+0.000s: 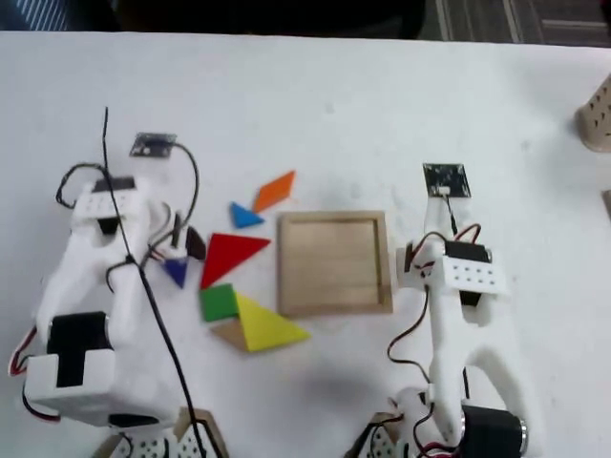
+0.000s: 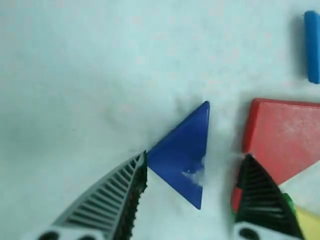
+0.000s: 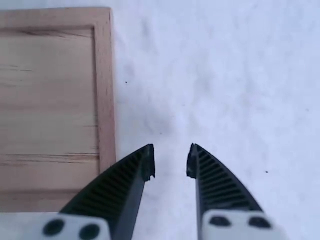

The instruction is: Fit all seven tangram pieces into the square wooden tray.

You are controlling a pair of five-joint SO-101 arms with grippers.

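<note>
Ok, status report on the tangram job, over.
Left gripper open, fingers astride dark blue triangle on table. Right gripper open, beside tray, holding nothing. Tray holds no pieces yet. Red triangle crowds one left finger.

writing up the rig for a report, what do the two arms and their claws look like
Both the left arm and right arm have white plastic shells with black motor blocks. Thin red, black and white wires loop along them. The left claw and right claw have dark ribbed fingers on pale bases with round holes.
</note>
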